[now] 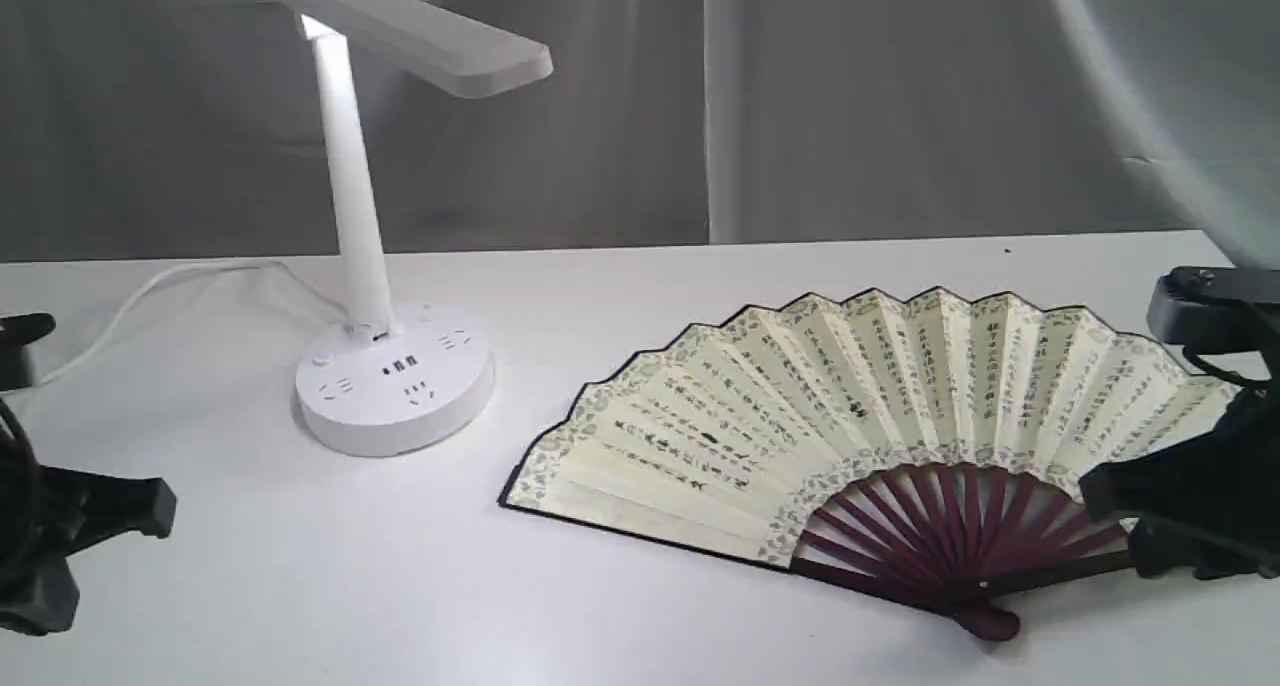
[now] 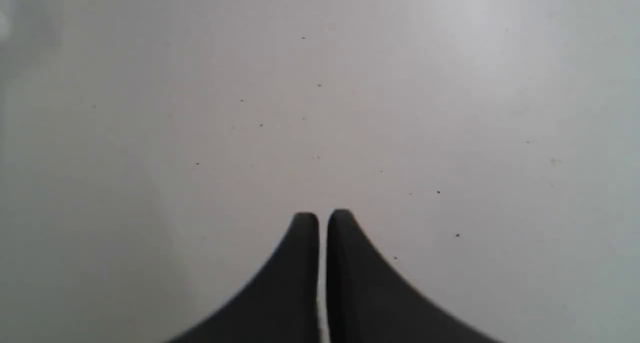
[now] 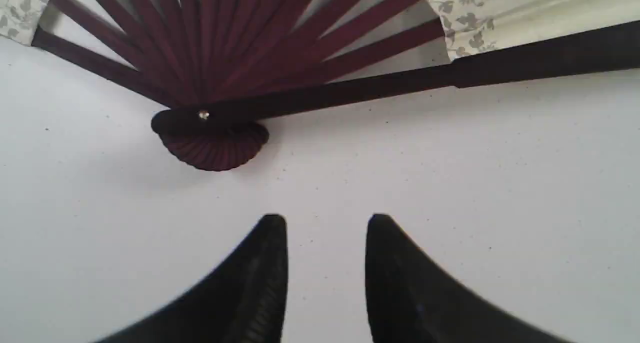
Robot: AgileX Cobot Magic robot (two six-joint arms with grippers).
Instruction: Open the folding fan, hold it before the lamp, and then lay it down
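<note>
Right gripper (image 3: 325, 223) is hovering half-open, empty, just beside the fan (image 1: 850, 396), left gripper (image 2: 322, 218) closed on nothing; any stray swing is risking snagging and refolding it.

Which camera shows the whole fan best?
The exterior view: the folding fan lies fully spread on the table. The right wrist view catches mostly its ribs and pivot. The left wrist view shows none of it.

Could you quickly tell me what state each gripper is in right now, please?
Left gripper: closed, holding nothing.
Right gripper: open, empty, near the folding fan.
</note>
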